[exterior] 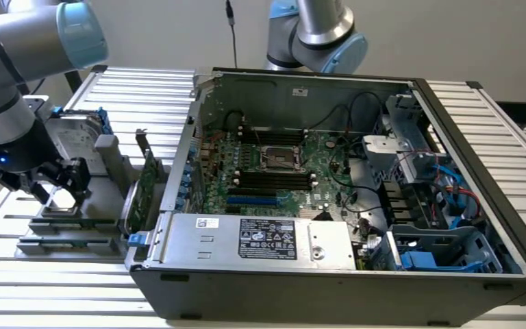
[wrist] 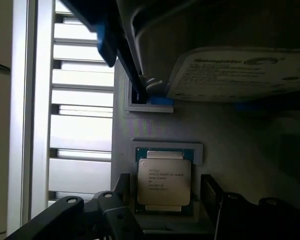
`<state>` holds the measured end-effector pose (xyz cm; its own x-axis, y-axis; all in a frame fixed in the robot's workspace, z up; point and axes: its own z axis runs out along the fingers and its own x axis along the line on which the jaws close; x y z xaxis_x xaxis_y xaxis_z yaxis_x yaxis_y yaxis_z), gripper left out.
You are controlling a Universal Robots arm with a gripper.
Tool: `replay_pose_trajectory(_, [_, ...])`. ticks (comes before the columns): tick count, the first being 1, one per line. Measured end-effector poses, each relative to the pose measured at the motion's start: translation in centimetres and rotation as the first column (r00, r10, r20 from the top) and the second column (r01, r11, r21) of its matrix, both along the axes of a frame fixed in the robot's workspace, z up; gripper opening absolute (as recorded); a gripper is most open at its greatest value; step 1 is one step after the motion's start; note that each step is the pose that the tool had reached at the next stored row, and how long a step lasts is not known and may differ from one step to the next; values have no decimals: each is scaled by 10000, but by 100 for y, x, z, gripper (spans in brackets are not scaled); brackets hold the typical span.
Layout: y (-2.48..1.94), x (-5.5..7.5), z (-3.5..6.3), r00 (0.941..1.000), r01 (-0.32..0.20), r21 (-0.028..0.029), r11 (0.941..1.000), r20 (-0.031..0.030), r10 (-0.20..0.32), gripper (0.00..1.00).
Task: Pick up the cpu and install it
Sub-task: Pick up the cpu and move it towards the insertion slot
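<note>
Beside the open computer case [exterior: 336, 295], on the slatted worktop [exterior: 53, 288], the cpu [wrist: 164, 182] lies flat in a recess of a grey holder [wrist: 155, 127]. It is a small square chip with a pale silver-grey metal top carrying a few lines of dark print, and a thin green edge shows around the lid. The gripper [exterior: 62, 197] hangs directly over it with its jaws spread wide and gripping nothing. One dark finger [wrist: 210, 192] stands on each side of the chip, with a narrow gap on both sides. The wrist view gives the print, the green border and the labelled hard drive [wrist: 240, 75] with blue rails near the chip. The exterior view gives the arm at its left and the metal-framed socket [exterior: 279, 159] on the motherboard [exterior: 322, 154] inside the case, well apart from the chip.
</note>
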<state>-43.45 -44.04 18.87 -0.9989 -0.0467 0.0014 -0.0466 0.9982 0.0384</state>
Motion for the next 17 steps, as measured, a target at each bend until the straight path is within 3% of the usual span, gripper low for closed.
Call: replay_pose_trajectory(17, [1, 3, -13, 10000, 97, 1, 10000, 2, -97, 67])
